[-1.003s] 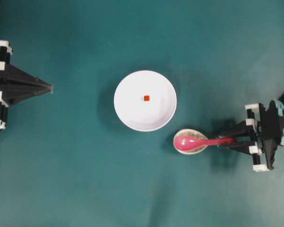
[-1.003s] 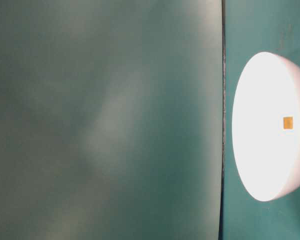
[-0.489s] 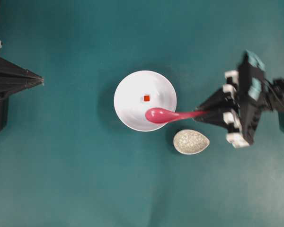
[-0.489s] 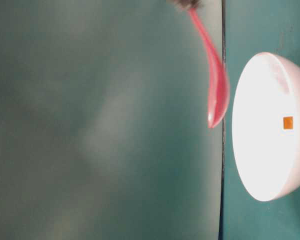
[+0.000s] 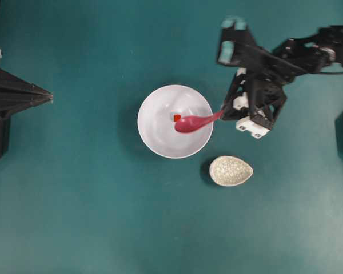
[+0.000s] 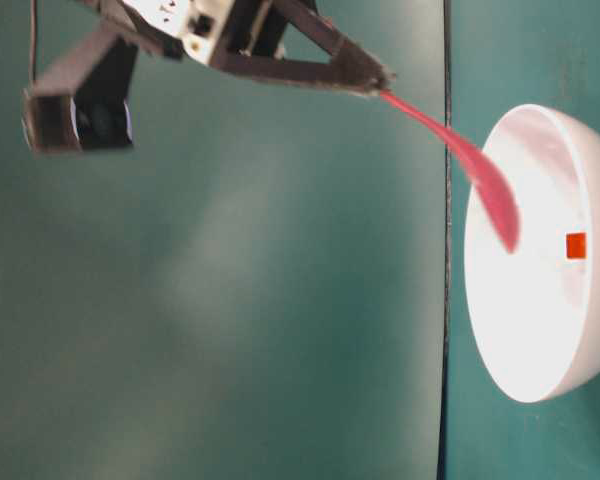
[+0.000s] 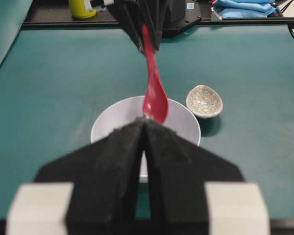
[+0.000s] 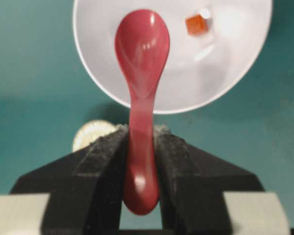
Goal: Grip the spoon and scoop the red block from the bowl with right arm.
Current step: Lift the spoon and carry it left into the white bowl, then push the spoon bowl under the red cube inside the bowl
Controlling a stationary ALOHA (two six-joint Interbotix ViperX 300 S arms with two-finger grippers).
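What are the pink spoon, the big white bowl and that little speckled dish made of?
The spoon looks like glazed ceramic or hard plastic: it is glossy, with bright highlights in its scoop. The bowl is plain smooth white with a soft sheen, so porcelain or melamine; the look leaves it open. The small oval dish shows a web of fine dark cracks on cream, which suggests crackle-glazed ceramic.

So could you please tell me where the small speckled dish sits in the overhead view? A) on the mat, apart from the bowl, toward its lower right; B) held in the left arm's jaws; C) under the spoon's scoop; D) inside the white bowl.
A: the speckled dish lies empty on the mat, clear of the bowl, while the spoon hangs over the bowl.
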